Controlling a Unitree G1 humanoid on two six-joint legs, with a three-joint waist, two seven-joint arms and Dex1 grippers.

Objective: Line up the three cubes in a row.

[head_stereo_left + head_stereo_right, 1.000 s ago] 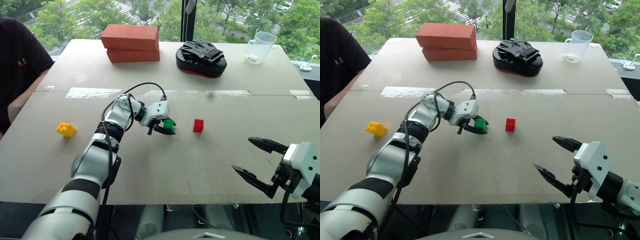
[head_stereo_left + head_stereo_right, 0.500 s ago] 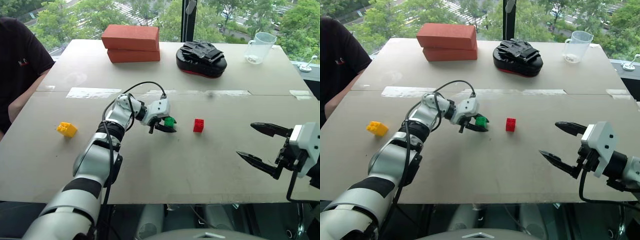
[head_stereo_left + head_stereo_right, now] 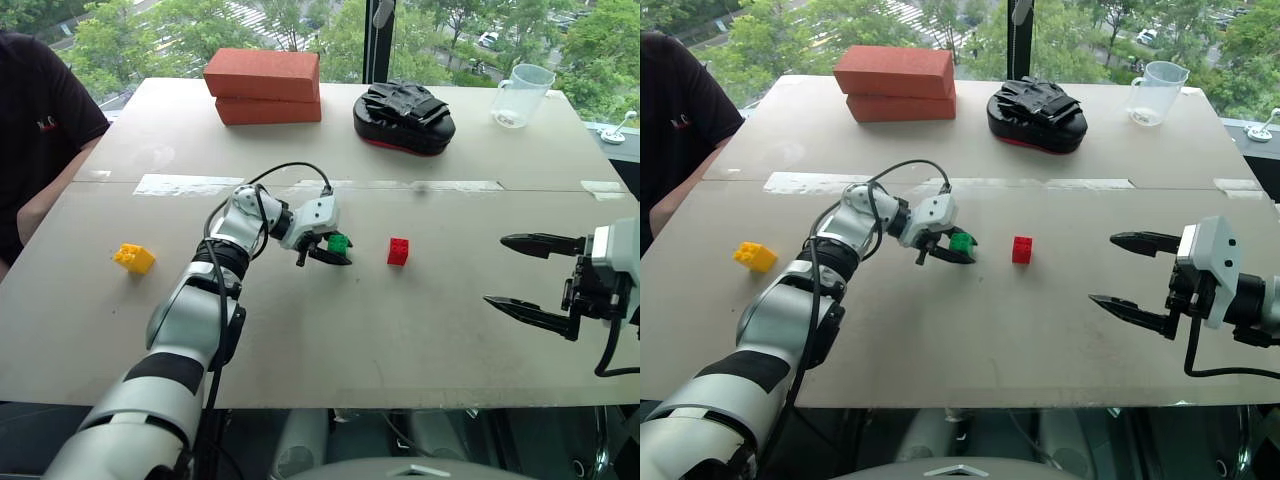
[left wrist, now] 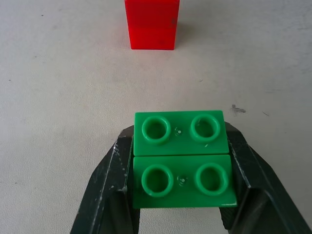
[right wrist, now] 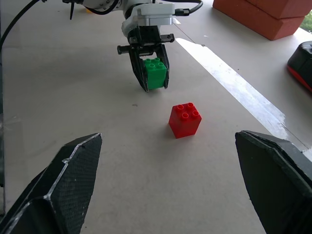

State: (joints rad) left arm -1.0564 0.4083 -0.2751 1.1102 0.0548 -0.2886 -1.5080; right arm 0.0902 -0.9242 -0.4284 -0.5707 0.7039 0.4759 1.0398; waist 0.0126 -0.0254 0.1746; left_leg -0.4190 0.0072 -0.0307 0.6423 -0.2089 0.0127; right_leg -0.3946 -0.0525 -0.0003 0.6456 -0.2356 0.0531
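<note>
The left pincer (image 3: 335, 248) clamps the green cube (image 3: 339, 243) just left of the red cube (image 3: 398, 251), likely to start the row, while the right pincer (image 3: 532, 274) gapes wide.

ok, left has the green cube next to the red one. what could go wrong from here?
1. The left gripper holds the green cube close to the red cube; setting it down could nudge red out of line.
2. The yellow cube sits far off near the table's left edge, beside a person's arm; fetching it means a long reach there.
3. The right gripper hangs open nearby and could clip red.
</note>
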